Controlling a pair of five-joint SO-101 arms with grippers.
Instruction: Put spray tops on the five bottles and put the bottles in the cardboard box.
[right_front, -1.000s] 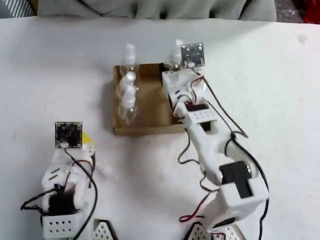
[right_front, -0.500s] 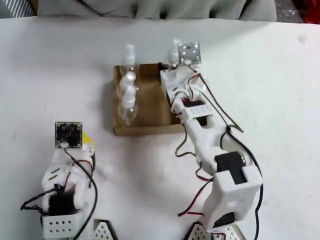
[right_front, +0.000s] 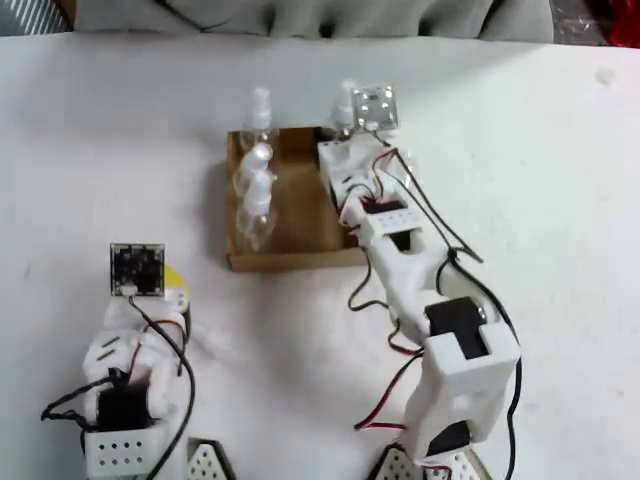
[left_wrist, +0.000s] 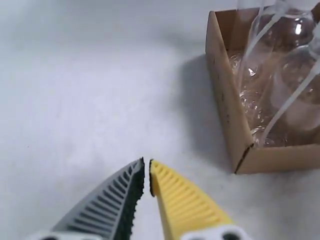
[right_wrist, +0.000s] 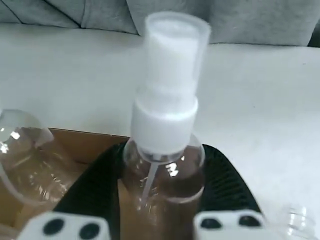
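My right gripper (right_wrist: 162, 175) is shut on a clear bottle (right_wrist: 165, 125) with a white spray top, held upright between black fingers. In the high view this bottle (right_front: 346, 106) and the right gripper (right_front: 345, 128) sit at the far right corner of the cardboard box (right_front: 300, 235). Other capped bottles (right_front: 258, 190) stand in a row along the box's left wall. My left gripper (left_wrist: 146, 169) is shut and empty, low over the bare table. It lies short of the box (left_wrist: 225, 100) and its clear bottles (left_wrist: 280, 75), near the front left (right_front: 165, 285).
A small clear cap (right_front: 604, 77) lies far right on the white table (right_front: 120, 150). Another clear piece (right_wrist: 295, 217) rests on the table beside the right gripper. Grey fabric (right_front: 310, 15) lines the table's far edge.
The right arm has swung slightly left with the bottle, nearer over the box's far right corner. The left arm has not moved.
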